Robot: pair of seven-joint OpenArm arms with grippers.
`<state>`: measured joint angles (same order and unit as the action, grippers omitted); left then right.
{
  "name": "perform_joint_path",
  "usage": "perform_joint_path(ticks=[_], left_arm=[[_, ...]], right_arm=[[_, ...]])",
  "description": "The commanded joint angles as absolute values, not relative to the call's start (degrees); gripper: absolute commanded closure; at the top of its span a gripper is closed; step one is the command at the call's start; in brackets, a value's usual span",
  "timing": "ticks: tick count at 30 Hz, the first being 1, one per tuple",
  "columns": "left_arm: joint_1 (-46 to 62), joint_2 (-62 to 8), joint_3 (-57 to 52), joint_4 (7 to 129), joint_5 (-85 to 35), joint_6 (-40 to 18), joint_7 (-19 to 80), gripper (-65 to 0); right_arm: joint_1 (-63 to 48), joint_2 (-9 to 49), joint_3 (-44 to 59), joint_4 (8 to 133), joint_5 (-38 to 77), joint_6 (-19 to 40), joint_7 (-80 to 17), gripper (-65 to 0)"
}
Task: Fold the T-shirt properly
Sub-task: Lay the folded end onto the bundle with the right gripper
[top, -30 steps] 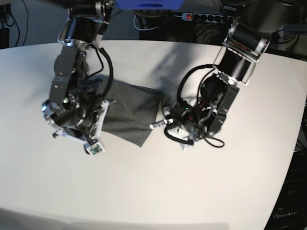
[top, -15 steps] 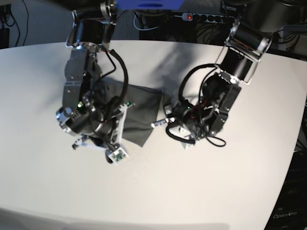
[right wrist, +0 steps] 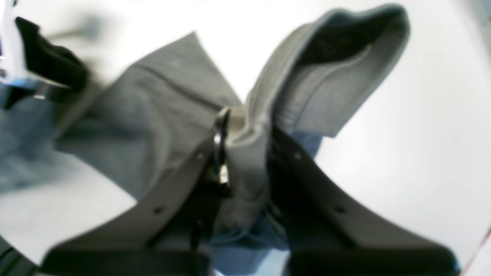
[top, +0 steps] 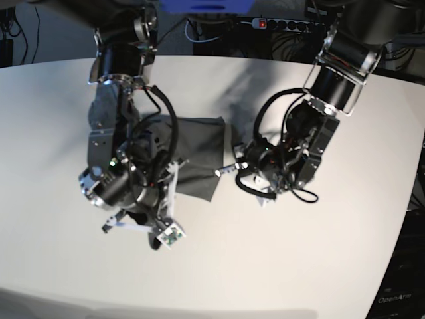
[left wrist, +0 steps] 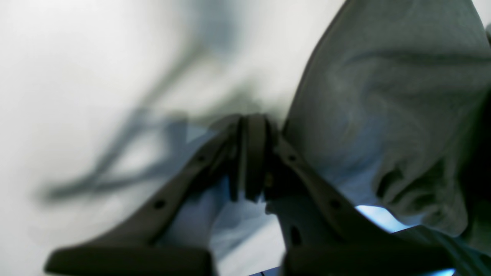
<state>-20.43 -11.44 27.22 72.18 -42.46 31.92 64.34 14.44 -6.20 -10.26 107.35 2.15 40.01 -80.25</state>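
Dark grey T-shirt point(top: 199, 156) between two tools on the white desk point(top: 279, 259).
Right tool point(right wrist: 243, 126) is clamped on a raised fold; left tool point(left wrist: 251, 153), pressed together and empty, sits beside the cloth's edge, cables point(top: 292, 193) hanging behind it.

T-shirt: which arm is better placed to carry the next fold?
Right, probably. The right hand is shut on a fold of the T-shirt. The left hand is shut with nothing between its fingers, beside the cloth's edge on the table.
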Motion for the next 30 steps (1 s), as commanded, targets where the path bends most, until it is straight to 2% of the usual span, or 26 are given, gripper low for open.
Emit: perform_joint_path(ticks=[1,8,21,30], left_arm=[[-21.4,-11.6,27.1,72.7,-42.0,32.2,64.4,-2.6],[-21.4,-11.6,27.1,72.7,-42.0,32.2,64.4,-2.6],[-21.5,-11.6,27.1,72.7,-41.9,32.2,64.4,-2.6],[-21.5,-11.7,27.1,72.9,-42.0,32.2,64.5,-2.6]], right_arm=[[15.5,-5.3,-10.2,108.2,2.4,40.0,-80.0,-0.9],[13.5,-3.6,-10.2,108.4,2.4,40.0,-80.0,-0.7],[12.3,-8.9,-11.6,108.5,2.4,40.0,-80.0,-0.7],[11.3,-9.0,-14.6,108.4,2.5,40.0,-80.0,-0.7]])
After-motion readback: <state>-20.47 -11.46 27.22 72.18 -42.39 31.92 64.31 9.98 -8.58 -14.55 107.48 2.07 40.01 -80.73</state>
